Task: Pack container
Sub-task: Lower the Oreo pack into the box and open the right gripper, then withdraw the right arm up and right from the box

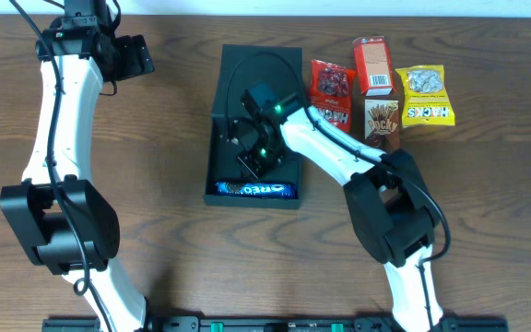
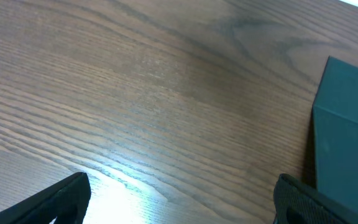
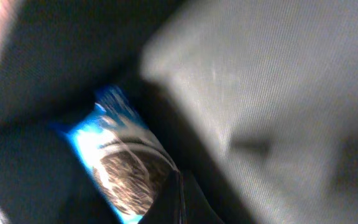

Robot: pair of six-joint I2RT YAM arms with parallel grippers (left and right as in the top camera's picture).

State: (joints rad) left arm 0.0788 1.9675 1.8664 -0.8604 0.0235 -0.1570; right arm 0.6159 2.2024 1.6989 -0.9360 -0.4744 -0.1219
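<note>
The container [image 1: 214, 148] is a dark square box lying open in mid-table, its flap lid [image 1: 264, 65] folded back on the far side. A blue Oreo pack [image 1: 254, 190] lies inside along its near wall. My right gripper [image 1: 253, 159] is down inside the box just above the pack. In the blurred right wrist view its fingers [image 3: 179, 190] are pressed together beside the Oreo pack [image 3: 120, 162], with nothing visibly held. My left gripper [image 1: 136, 55] is open and empty over bare table at the far left. Its wrist view shows the fingers [image 2: 179, 193] wide apart and a container corner [image 2: 347, 124].
Snack packs lie to the right of the box: a red bag [image 1: 332, 92], an orange-red carton [image 1: 372, 65], a brown stick-snack box [image 1: 382, 120] and a yellow bag [image 1: 425, 95]. The table is brown wood [image 2: 135, 81].
</note>
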